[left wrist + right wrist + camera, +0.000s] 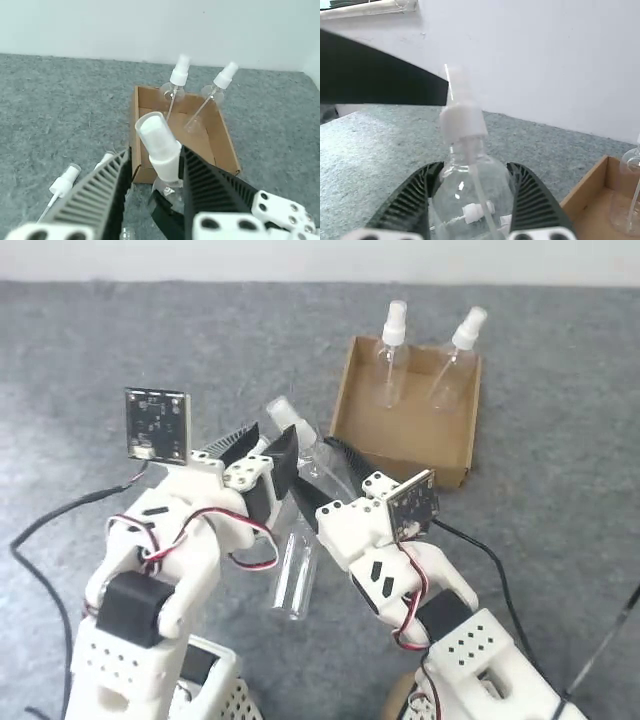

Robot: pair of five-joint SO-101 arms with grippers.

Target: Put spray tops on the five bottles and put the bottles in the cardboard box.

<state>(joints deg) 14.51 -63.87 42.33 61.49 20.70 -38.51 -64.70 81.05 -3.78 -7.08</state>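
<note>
My right gripper [322, 480] [475, 172] is shut on a clear bottle [312, 458] [470, 192] and holds it upright just in front of the cardboard box [405, 458]. A white spray top [283, 412] [159, 142] [462, 120] sits on the bottle's neck. My left gripper [265, 440] [155, 152] is open around that top: one finger rests against its collar, and a gap shows on the other side. Two bottles with spray tops [392, 355] [452, 360] stand in the far part of the box [142, 107].
One clear bottle without a top [295, 575] lies on the grey mat between the two arms. Two loose spray tops [62, 184] [104, 159] lie on the mat beside the box. A black cable [40, 530] runs along the left.
</note>
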